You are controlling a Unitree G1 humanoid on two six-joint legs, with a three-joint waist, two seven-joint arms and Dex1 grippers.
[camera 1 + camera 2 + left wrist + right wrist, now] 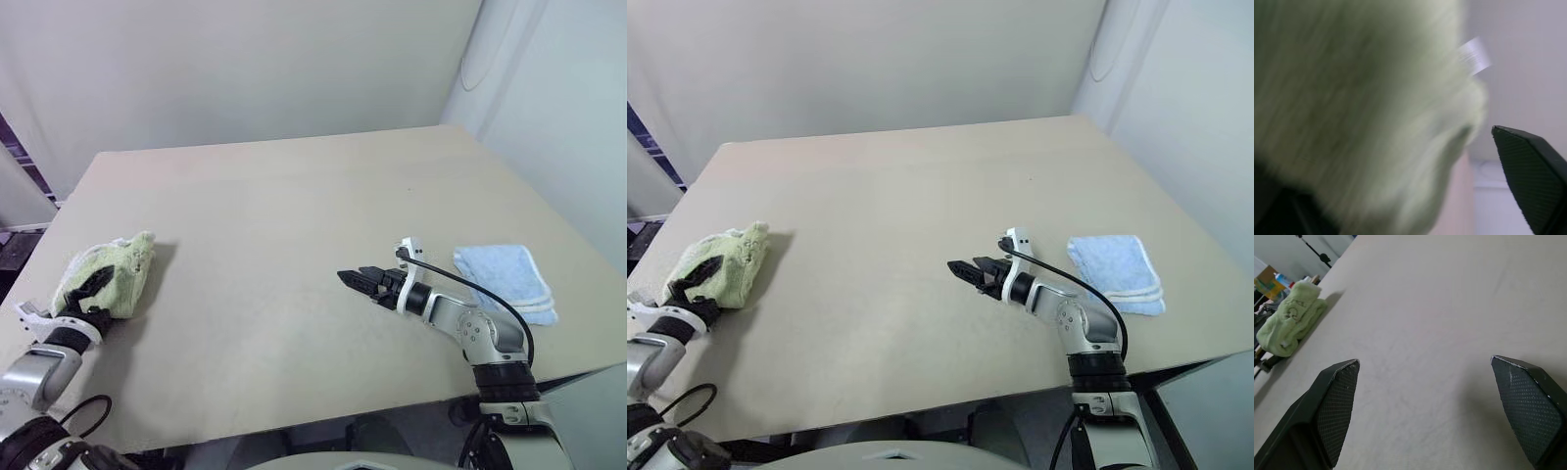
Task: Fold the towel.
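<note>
Your light green towel (pixel 113 274) sits folded near the table's (pixel 294 215) left edge. Your left gripper (pixel 90 287) is spread against it, gripping nothing. Your right gripper (pixel 1425 406) is spread wide over bare tabletop mid-table, beside a folded blue towel (pixel 505 279).

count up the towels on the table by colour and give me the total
Light green towel: 1
Light blue towel: 1
Total: 2
</note>
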